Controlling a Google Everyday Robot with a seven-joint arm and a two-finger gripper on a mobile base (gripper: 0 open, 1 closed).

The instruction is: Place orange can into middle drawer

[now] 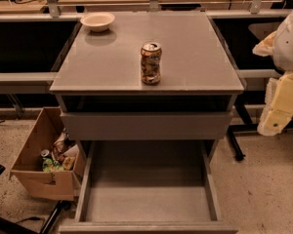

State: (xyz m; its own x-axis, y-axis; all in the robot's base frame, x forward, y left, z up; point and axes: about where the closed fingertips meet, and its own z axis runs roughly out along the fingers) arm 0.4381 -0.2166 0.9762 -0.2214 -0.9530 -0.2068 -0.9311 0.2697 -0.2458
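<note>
On the counter (107,57), towards its near edge, the orange can (151,63) stands upright. Below it the middle drawer (146,204) is pulled out, and the frame clips its near front. At the right edge the gripper (278,106), probably the pale blocky part, hangs beside the counter and is partly cut off. It is spread wide.

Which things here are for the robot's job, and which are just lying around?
For the job: can, upright on the cabinet top; middle drawer, pulled open; pincer, at the right edge, away from the can.
Just lying about: bowl at the top's back left; cardboard box of litter on the floor.
</note>
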